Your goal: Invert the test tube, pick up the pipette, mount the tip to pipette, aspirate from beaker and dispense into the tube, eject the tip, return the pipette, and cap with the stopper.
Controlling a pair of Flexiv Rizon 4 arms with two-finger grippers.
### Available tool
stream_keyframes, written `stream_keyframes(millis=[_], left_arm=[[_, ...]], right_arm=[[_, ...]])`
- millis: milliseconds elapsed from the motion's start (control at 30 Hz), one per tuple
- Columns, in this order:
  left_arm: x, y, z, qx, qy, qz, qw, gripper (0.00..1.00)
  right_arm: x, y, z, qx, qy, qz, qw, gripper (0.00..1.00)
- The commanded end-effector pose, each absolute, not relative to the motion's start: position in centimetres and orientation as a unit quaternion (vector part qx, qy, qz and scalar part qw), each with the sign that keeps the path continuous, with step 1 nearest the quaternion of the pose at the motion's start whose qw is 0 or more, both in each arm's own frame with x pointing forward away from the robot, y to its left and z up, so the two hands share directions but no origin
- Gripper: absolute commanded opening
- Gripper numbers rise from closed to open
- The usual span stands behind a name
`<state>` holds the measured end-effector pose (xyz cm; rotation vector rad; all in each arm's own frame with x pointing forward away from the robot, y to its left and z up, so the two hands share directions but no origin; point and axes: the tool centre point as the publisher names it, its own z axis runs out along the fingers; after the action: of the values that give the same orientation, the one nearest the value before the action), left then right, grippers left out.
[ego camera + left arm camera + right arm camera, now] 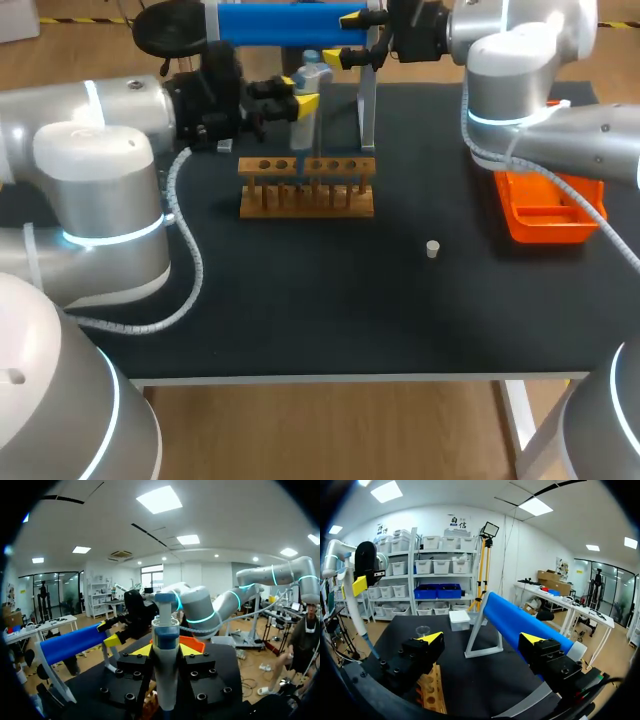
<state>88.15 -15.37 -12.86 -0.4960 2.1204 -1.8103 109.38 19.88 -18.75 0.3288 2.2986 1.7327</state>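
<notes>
Toward the front of the dark table (pixel 300 320), at about 4 o'clock from the wooden rack (pixel 307 190), a small white stopper (pixel 432 249) is sitting alone, well apart from everything. Out at 3 o'clock an orange tray (pixel 545 232) is lying under the right arm. Behind the rack, at 12 o'clock, the left gripper (pixel 298 93) is clamping the pipette (pixel 312 75) by its thick white body, just under the blue collar. The plunger knob is standing free above the fingers and the thin shaft is pointing down toward the rack. I am not making out a test tube from where I stand. Farther back, at about 1 o'clock, the right gripper (pixel 350 38) is hovering with its fingers spread wide and gripping nothing, close by the blue bar (pixel 270 22) atop the metal stand (pixel 367 110).

The pipette is looking light, stiff and smooth-sided, so I am judging the fat barrel the right place to hold. Its slim lower end is looking easy to bend or knock. The stopper is looking tiny and light, likely to skid unless pinched squarely across its sides.
</notes>
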Motion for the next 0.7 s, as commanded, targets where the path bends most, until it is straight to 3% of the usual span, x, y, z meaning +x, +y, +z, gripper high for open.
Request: stream_keyframes(millis=[33, 333, 700], left_arm=[[86.8, -11.2, -12.5, -0.195, 0.737, -0.623, 0.177, 0.0], [90.3, -5.7, -12.3, -0.221, 0.741, -0.598, 0.211, 0.0], [95.5, -3.1, -13.0, -0.257, 0.725, -0.588, 0.25, 0.0]], right_arm=[[109.5, 19.9, -18.8, 0.112, 0.788, 0.593, 0.122, 1.0], [109.5, 19.9, -18.8, 0.112, 0.788, 0.593, 0.122, 1.0], [109.5, 19.9, -18.8, 0.112, 0.788, 0.593, 0.122, 1.0]])
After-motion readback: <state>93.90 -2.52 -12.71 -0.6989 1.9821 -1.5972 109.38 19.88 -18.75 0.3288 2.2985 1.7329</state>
